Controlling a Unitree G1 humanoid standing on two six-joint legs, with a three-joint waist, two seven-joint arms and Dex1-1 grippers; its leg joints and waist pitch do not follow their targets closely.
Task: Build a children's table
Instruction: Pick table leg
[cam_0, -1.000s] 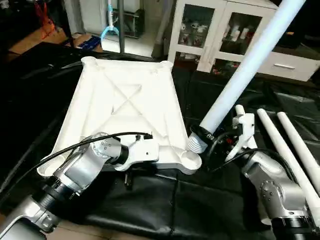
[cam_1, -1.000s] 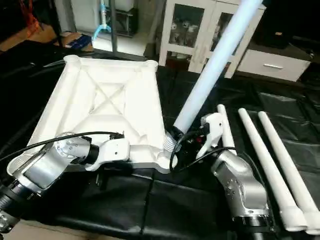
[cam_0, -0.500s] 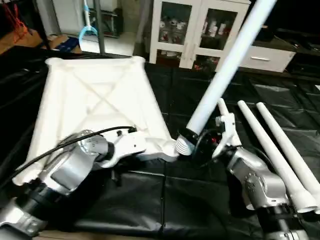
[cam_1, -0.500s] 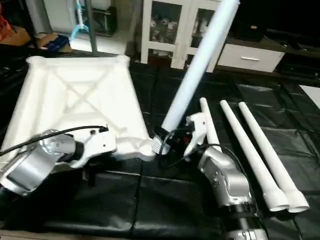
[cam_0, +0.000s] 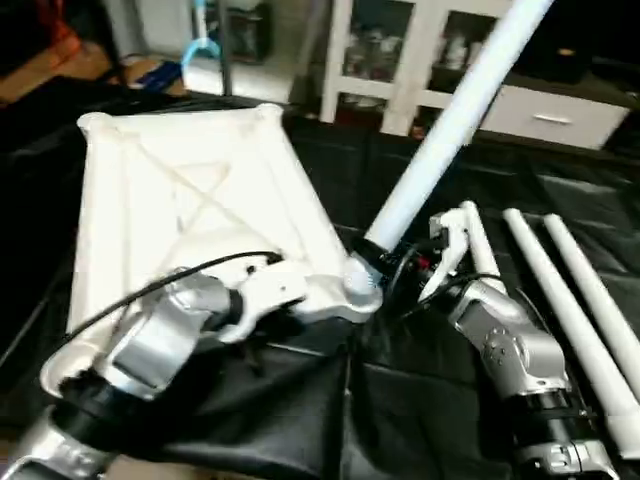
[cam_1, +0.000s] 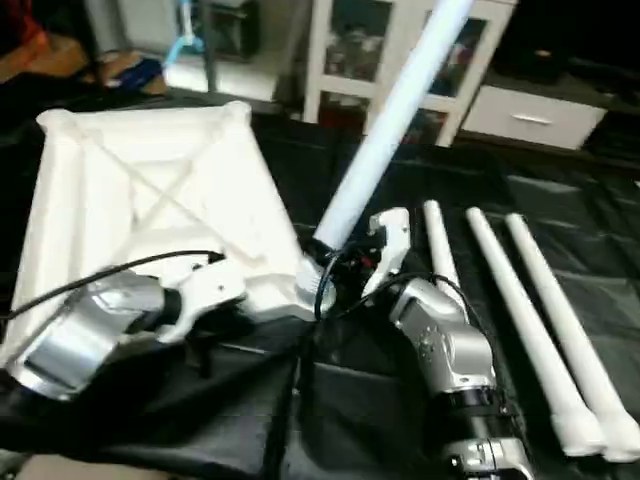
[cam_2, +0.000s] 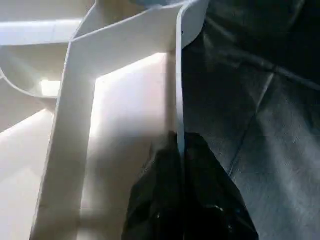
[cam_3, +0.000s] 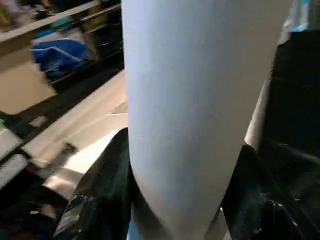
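We saw the white tabletop (cam_0: 190, 210) lying underside-up on the black cover (cam_0: 420, 400), filling the left half of the head-camera frame, its X-ribs facing us and its near right corner socket (cam_0: 358, 283) close to frame centre. Our left gripper (cam_2: 181, 165) was pinched shut on the tabletop's thin near rim (cam_2: 180, 90) — in the wrist picture the two black fingers (cam_2: 155, 200) pressed the wall from both sides, touching it. Our right gripper (cam_0: 385, 262) stood about half open, clamped around the lower end of a long white leg (cam_0: 450, 125); the black fingers (cam_3: 100, 200) sat on either side of the tube. That leg rose tilted from the corner socket toward the upper right of the frame, its ribbed base at the socket — we could not tell whether it was seated. Three more legs (cam_0: 570, 300) lay side by side on the cover at the right, just beside our right forearm (cam_0: 510, 350). A white cabinet (cam_0: 400, 70) stood across the top.
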